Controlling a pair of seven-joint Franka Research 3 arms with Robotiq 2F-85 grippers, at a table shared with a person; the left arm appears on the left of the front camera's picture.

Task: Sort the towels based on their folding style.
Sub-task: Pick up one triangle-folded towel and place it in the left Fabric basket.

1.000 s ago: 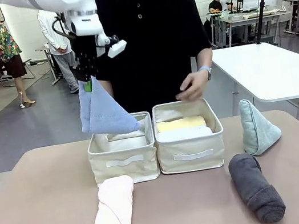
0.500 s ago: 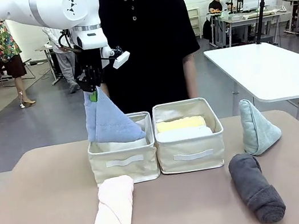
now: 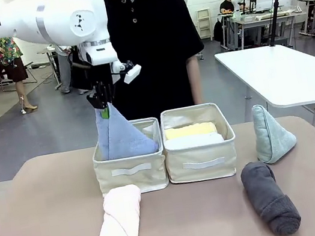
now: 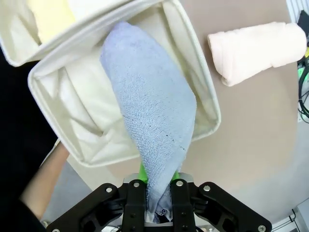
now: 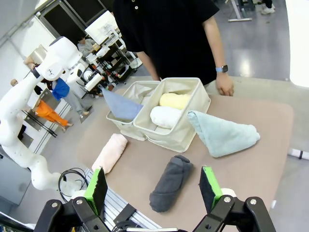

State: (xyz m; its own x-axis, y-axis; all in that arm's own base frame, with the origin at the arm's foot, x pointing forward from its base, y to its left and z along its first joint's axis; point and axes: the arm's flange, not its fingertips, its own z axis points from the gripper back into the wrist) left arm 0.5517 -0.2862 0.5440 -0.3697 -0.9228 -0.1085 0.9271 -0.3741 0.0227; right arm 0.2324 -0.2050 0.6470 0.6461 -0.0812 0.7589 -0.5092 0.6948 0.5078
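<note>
The left gripper [image 3: 102,103] is clamped on the tip of the periwinkle blue terry towel folded into a cone [image 3: 123,137]. It holds the towel by its point so the wide base hangs down into the left cream fabric bin [image 3: 132,177], which stands mid-desk toward the far edge. In the left wrist view the blue cone's lower end lies inside that bin's walls, against the pale lining. This looks like the drop-off for cone-folded towels, with release the likely next step. The right cream fabric bin [image 3: 202,162], touching the first, holds a yellow rolled towel [image 3: 190,130] and a white rolled towel [image 3: 193,141] side by side, so rolls seem to belong there. A pale pink rolled towel [image 3: 120,227] lies at the near edge left of centre. A dark grey rolled towel [image 3: 270,197] lies near the near edge on the right, and a pale mint cone-folded towel [image 3: 271,134] stands just beyond it toward the right edge. The right gripper [image 5: 153,189] hovers high above the desk with its jaws wide apart, holding nothing. The desk [image 3: 42,224] is a smooth tan surface. A person in a black shirt [image 3: 151,46] stands at its far edge, and behind them is a workshop with a grey floor and white tables.
</note>
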